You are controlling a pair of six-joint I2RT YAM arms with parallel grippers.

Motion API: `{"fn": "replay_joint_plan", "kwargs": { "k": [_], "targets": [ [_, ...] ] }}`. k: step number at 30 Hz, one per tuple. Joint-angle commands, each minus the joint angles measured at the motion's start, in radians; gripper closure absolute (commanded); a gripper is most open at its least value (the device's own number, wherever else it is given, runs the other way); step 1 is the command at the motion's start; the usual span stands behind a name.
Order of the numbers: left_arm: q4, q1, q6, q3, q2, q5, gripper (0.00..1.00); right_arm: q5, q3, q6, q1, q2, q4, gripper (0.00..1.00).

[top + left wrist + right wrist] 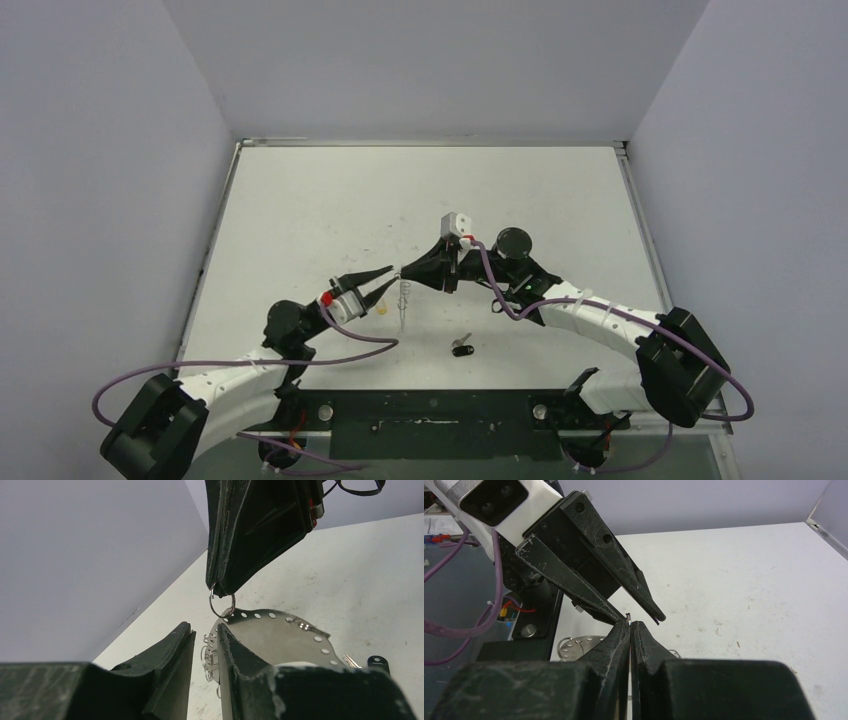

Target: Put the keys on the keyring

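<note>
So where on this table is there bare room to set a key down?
The far half of the table, beyond both grippers, is bare. Crowded at centre: left gripper, right gripper, keyring, yellow key, black key.

The right gripper [630, 624] is covering the top of the keyring [272, 634], the left gripper [204, 628] is hiding its lower edge and part of the black key [376, 661], and from above the yellow key [383, 310] is showing only as a speck.
</note>
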Motion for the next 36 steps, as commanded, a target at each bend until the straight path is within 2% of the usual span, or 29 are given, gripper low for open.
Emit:
{"fn": "replay_joint_plan", "kwargs": {
  "k": [1,9,22,36],
  "targets": [
    [0.096,-0.003,-0.036,0.024,0.035,0.006,0.77,-0.032,0.003,0.005,0.0,-0.004,0.093,1.0],
    [0.134,-0.002,-0.057,0.04,0.072,0.05,0.7,-0.028,0.001,-0.001,-0.001,-0.006,0.09,1.0],
    [0.117,-0.003,-0.074,0.063,0.047,0.101,0.74,-0.025,0.0,-0.007,-0.002,-0.006,0.081,1.0],
    [0.048,-0.003,-0.087,0.066,-0.02,0.113,0.68,-0.017,-0.001,-0.008,-0.002,-0.007,0.077,1.0]
  ]
}}
